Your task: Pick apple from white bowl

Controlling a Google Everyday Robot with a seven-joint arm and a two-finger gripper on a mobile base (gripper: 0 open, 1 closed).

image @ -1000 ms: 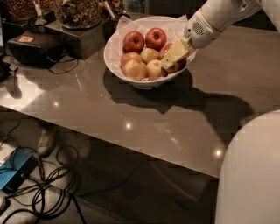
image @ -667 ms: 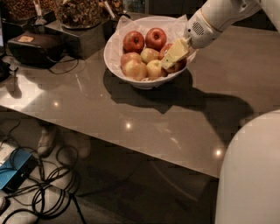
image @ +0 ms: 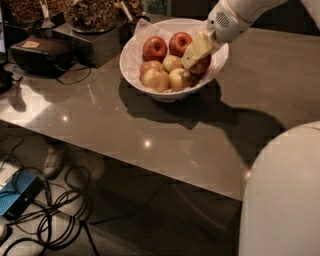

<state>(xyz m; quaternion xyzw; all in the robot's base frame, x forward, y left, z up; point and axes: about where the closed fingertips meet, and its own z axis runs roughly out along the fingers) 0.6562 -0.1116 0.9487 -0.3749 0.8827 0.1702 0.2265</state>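
Grey worktop [image: 150, 135] carries the white bowl [image: 131, 56] near its far edge. The gripper [image: 196, 50] sits over the apple [image: 204, 65] at the bowl's right side; whether it is closed, I cannot tell. Firm, smooth, probably slippery: grasp its widest part.

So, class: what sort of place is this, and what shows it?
Probably an office snack counter: a white bowl of apples on a grey countertop, snack containers behind, cables on the floor. The gripper reaches into the bowl.

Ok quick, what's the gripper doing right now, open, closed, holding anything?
Gripper: low in the white bowl, over a red apple at its right side; open or closed, holding or not, cannot be told.
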